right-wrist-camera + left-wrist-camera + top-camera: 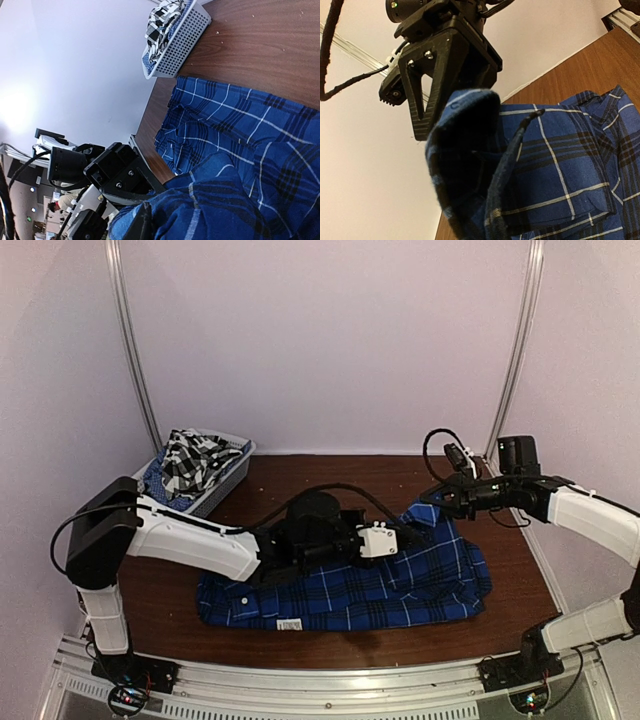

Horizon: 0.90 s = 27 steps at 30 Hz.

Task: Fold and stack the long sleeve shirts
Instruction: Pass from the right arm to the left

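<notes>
The royal blue plaid long sleeve shirt (400, 585) lies spread across the middle of the table, with one part lifted at its far right end. My left gripper (408, 530) reaches over the shirt and is shut on that lifted fold. In the left wrist view, blue cloth (470, 165) covers the left gripper's fingertips. My right gripper (440, 502) meets the same fold from the right. One of its black fingers (427, 95) stands against the cloth, and the fabric hides how its jaws stand. A black-and-white checked shirt (190, 462) lies bundled in the basket.
The white mesh basket (228, 483) stands at the back left of the brown table (330, 475), and shows too in the right wrist view as the basket (187, 37). White walls close in the back and sides. A metal rail (330, 680) runs along the near edge.
</notes>
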Available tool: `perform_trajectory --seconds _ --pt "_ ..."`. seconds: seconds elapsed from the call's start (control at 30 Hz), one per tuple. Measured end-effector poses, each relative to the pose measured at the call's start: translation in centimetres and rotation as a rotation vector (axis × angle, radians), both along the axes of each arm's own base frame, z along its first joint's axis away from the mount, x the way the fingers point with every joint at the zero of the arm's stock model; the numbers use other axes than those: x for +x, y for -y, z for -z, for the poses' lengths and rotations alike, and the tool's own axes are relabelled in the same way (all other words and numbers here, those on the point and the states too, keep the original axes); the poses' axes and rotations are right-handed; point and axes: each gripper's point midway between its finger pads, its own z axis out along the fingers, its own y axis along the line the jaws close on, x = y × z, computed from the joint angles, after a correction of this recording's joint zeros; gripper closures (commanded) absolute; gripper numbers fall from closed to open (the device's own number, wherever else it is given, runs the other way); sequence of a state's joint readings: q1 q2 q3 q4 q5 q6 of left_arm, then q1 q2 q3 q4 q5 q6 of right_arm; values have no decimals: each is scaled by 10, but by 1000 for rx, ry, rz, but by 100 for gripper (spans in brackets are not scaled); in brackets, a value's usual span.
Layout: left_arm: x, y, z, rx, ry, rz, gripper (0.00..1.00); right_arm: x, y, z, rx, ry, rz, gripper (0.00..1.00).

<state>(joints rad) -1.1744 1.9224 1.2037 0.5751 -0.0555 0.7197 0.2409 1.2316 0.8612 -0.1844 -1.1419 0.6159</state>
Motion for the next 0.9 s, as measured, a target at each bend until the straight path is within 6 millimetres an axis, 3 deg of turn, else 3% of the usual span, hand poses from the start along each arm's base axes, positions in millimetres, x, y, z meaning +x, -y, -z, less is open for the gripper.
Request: perform_trajectory --seconds 0.1,0.2,0.33,0.57,0.9 --pt "0 0 0 1 -1 0 100 -1 2 6 -21 -9 3 42" --pt "1 -1 1 3 -10 -3 100 -2 5 12 -62 -15 12 33" --pt "2 -5 -8 -8 -25 -1 100 -4 13 9 -118 3 48 30" --pt "-1 -9 -19 -38 -81 13 100 -3 35 -24 -241 121 150 29" --pt "-10 -9 0 24 -197 39 100 7 66 -42 -398 193 280 28"
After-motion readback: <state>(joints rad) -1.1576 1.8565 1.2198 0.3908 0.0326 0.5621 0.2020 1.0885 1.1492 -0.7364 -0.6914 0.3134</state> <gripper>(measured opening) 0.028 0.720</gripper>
